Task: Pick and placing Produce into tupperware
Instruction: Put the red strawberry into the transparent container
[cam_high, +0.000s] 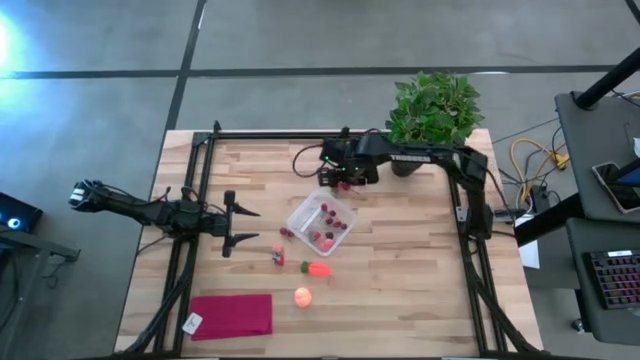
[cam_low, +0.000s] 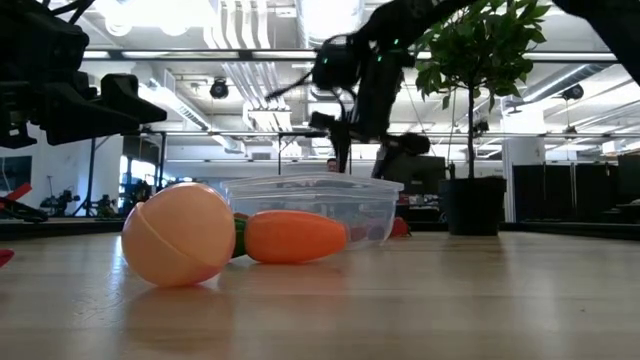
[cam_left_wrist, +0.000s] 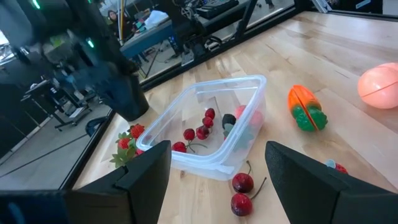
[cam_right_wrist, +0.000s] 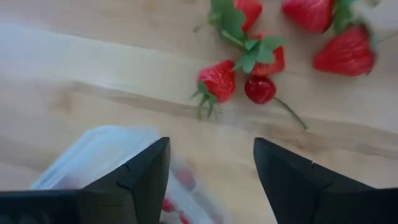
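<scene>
my right hand (cam_high: 338, 183) hovers spread and empty over strawberries (cam_right_wrist: 217, 81) on the worktop (cam_high: 420, 280), just beyond the tub's (cam_high: 300, 215) far corner. they look light, stiff, slick; i'd pinch one across its body. left hand (cam_high: 243, 225) waits spread, left.

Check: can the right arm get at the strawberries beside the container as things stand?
Probably yes. The right gripper hangs over the container's corner with fingers apart and nothing between them, and the strawberries and a cherry lie on bare wood just ahead. Nothing blocks the drop; the left gripper waits well clear.
</scene>
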